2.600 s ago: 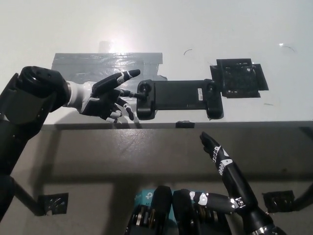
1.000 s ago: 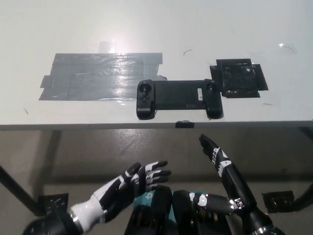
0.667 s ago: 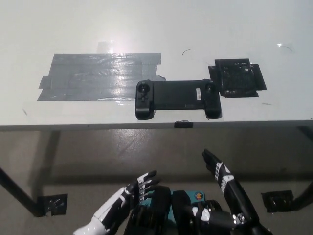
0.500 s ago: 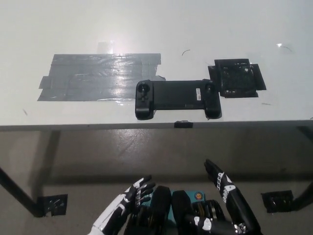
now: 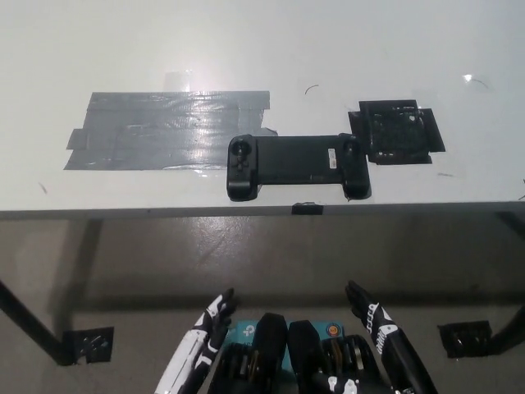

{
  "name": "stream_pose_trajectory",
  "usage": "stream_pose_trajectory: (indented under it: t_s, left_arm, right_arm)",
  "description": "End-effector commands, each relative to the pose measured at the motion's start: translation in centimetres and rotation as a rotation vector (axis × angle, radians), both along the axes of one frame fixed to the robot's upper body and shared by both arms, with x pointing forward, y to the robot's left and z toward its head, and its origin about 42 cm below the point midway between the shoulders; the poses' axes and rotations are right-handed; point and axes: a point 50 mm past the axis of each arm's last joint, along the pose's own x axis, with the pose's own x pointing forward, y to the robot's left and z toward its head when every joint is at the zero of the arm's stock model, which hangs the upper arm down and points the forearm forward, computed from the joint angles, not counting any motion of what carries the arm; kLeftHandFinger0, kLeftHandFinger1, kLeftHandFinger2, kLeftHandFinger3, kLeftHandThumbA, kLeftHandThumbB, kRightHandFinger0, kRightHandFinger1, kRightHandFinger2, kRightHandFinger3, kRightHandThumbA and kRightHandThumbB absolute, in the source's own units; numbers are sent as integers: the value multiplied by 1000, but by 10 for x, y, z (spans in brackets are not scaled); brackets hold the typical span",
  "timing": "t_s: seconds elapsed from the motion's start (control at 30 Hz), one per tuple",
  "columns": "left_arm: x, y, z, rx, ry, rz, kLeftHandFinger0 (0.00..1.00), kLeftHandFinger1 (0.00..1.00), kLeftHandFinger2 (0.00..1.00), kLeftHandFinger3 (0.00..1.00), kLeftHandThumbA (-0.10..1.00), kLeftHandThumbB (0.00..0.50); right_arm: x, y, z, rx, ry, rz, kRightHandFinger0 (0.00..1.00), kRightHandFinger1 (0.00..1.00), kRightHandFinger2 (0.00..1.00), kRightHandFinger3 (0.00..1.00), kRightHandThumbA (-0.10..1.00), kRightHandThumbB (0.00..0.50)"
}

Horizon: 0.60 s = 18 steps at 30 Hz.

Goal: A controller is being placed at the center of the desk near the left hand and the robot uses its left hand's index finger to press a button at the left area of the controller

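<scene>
The controller (image 5: 295, 166) lies on the white surface (image 5: 246, 49), close to its near edge and roughly at the middle, its long axis running left to right across my view. Its left end, with the round stick and the buttons I want, sits just beside the grey tape patch (image 5: 168, 129); its right end is near the black tape square (image 5: 397, 131).

My left hand (image 5: 198, 357) hangs low, below the surface edge and well apart from the controller, holding nothing, its fingers stretched out side by side. From there the controller's left end lies up and slightly to the right. My right hand (image 5: 385, 349) rests low too, holding nothing with fingers extended, under the controller's right end. For the left-area button, I judge my left hand the better placed.
</scene>
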Motion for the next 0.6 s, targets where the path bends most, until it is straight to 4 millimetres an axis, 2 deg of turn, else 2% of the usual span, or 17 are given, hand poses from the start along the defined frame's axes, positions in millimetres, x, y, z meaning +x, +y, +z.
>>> stream_pose_trajectory:
  t_s: [0.0,0.37,0.57]
  left_arm:
    - [-4,-5,20,27,-328,118,1000,1000,1000,1000,1000,243]
    - [-8,-7,14,50,-342,106,1000,1000,1000,1000,1000,221]
    - [-9,-9,11,52,-342,94,1000,1000,1000,1000,1000,188]
  right_arm:
    - [1,4,19,52,-151,-31,1000,1000,1000,1000,1000,234]
    - [0,7,19,56,-156,-31,1000,1000,1000,1000,1000,232]
    - [0,6,19,58,-157,-32,1000,1000,1000,1000,1000,233]
